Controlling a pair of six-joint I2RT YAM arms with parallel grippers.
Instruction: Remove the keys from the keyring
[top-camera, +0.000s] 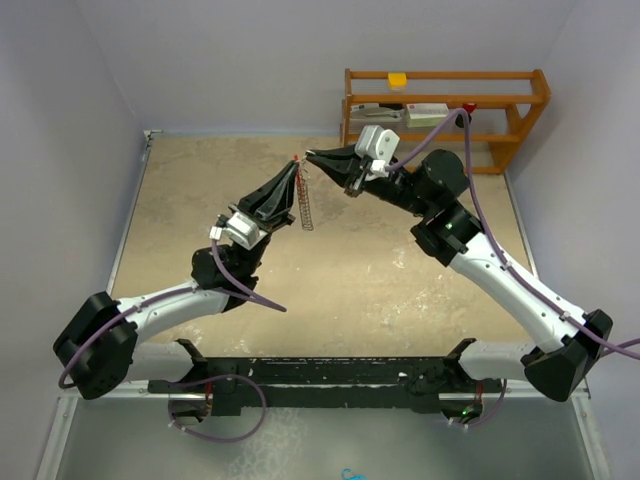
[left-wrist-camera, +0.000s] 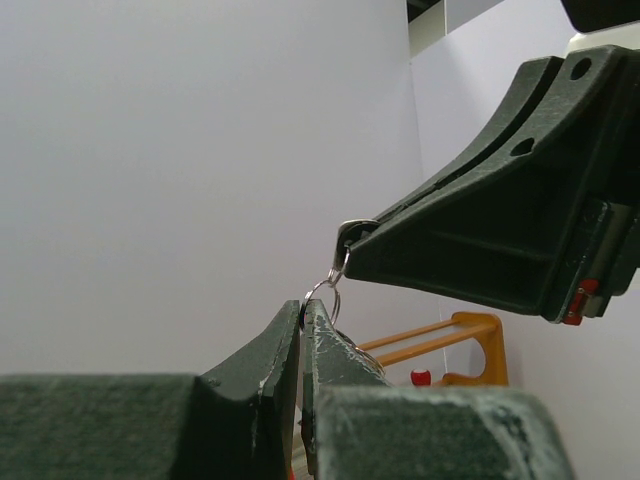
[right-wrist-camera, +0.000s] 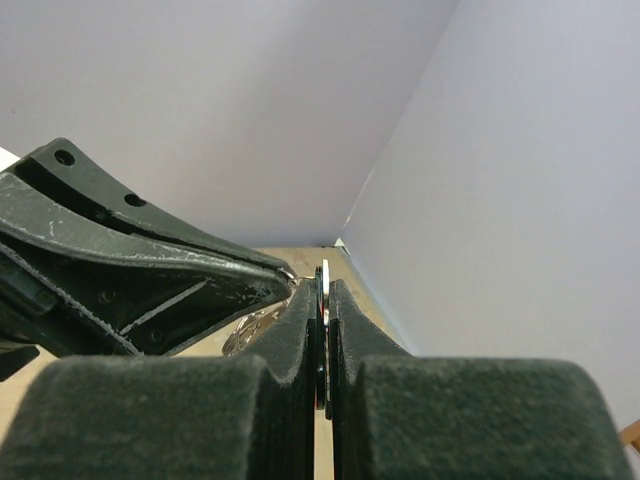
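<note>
- The left gripper (top-camera: 296, 166) and right gripper (top-camera: 312, 157) meet tip to tip in the air over the far half of the table (top-camera: 180, 210). They are near its far edge and about midway between its left and right edges.
- The left gripper's fingers are pressed together on a thin wire loop (left-wrist-camera: 322, 290) of the keyring (top-camera: 305, 205). The keyring's silvery ridged chain hangs down from the tips toward the surface; I cannot tell whether its lower end touches.
- The right gripper's fingers are pressed together too, pinching a thin flat silver piece of the keys (left-wrist-camera: 350, 236). That piece links into the loop just beside the left tips.
- Both side edges lie well apart from the tips, and the near edge by the arm bases lies farther still.
- A wooden shelf (top-camera: 445, 110) stands at the far right corner, near the right arm, with a yellow block (top-camera: 398, 79) on top.
- The surface is tan and mottled, and pale lilac walls (top-camera: 250, 60) rise along the left, far and right edges.
</note>
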